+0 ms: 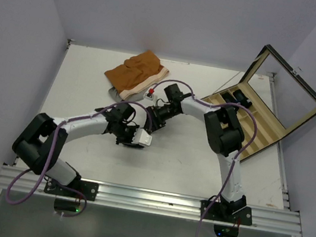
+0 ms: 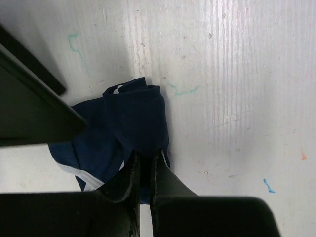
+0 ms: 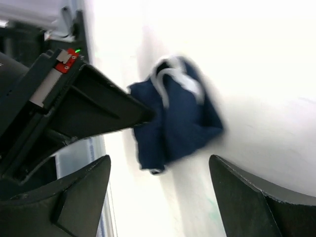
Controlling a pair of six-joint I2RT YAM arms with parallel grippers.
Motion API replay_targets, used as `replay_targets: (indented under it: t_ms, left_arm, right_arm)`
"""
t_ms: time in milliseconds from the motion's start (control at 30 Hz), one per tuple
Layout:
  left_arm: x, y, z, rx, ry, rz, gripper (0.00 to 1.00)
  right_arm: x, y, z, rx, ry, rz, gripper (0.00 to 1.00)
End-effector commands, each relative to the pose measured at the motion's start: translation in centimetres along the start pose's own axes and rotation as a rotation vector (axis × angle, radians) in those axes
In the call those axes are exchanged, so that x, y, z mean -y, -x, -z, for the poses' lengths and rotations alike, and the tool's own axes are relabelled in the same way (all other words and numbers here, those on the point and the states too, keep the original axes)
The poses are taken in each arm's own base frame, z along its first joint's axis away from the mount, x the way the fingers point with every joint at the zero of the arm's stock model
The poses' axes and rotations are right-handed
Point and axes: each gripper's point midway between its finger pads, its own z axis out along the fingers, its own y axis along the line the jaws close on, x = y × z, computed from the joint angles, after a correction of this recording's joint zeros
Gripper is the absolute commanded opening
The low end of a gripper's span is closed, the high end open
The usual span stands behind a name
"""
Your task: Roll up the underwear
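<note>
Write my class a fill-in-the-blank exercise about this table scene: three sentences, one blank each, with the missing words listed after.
1. The left gripper is shut on the underwear, whose colour is ____.
2. The right gripper holds nothing; its jaws stand ____.
3. The shorts lying beyond both arms are ____-brown.
Missing words: navy blue; open; orange.
</note>
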Motion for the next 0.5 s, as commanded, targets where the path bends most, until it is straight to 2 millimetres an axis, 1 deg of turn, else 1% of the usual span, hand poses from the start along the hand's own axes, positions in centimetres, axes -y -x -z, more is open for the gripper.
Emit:
replay_targets:
  t_ms: [0,33,67,100,133,167,200,233,267,300,333,367,433,467]
  left_arm:
    - [8.7,-4.8,-1.1,-0.149,-0.350,0.231,0.00]
    - [7.8,-4.1,-1.1,-0.130,-0.352,0.241,0.00]
    - [8.0,-4.3,-1.4,-0.136,-0.385,0.268,0.00]
    - [8.1,-4.5,-1.1,-0.139,-0.409,0.310,0.00]
    - [7.7,-4.3,-1.2,-0.125,-0.421,0.349,0.00]
    - [6.7,-4.3,-1.6,-0.122,-0.440,0.385,0.00]
    - [6.7,-4.5,-1.1,-0.132,-0.477,0.440,0.00]
    - [6.4,-4.4,-1.2,-0.128,-0.501,0.467,0.00]
    - [5.6,-4.3,-1.4,-0.136,-0.540,0.506,0.00]
    - [5.0,-4.3,-1.4,-0.127,-0.550,0.538,0.00]
    - [4.6,-4.1,-1.5,-0.107,-0.566,0.568,0.00]
    - [3.7,-4.1,-1.7,-0.108,-0.588,0.597,0.00]
    - [3.0,-4.2,-1.8,-0.081,-0.614,0.626,0.00]
    - [3.2,-4.6,-2.3,-0.084,-0.652,0.658,0.00]
  right_arm:
    - [2.8,1.8,4.5,0.042,-0.231,0.073,0.86]
    - [3.0,2.0,5.3,0.053,-0.241,0.080,0.86]
    - [3.0,2.3,6.2,0.067,-0.254,0.080,0.84]
    - [3.6,2.5,7.9,0.096,-0.280,0.068,0.84]
    - [3.0,3.2,9.1,0.122,-0.296,0.090,0.84]
    - [3.1,3.3,9.9,0.136,-0.311,0.091,0.81]
    - [3.2,3.5,11.3,0.160,-0.328,0.095,0.79]
    - [2.3,4.1,12.4,0.184,-0.348,0.130,0.77]
    - [2.1,3.8,12.8,0.187,-0.353,0.135,0.74]
    - [1.5,4.0,13.2,0.193,-0.361,0.158,0.72]
    - [0.4,4.3,13.9,0.206,-0.374,0.207,0.70]
    - [0.0,4.0,14.0,0.211,-0.376,0.216,0.65]
    - [-1.0,4.0,14.2,0.223,-0.377,0.265,0.59]
    - [-1.8,3.9,14.4,0.227,-0.386,0.292,0.53]
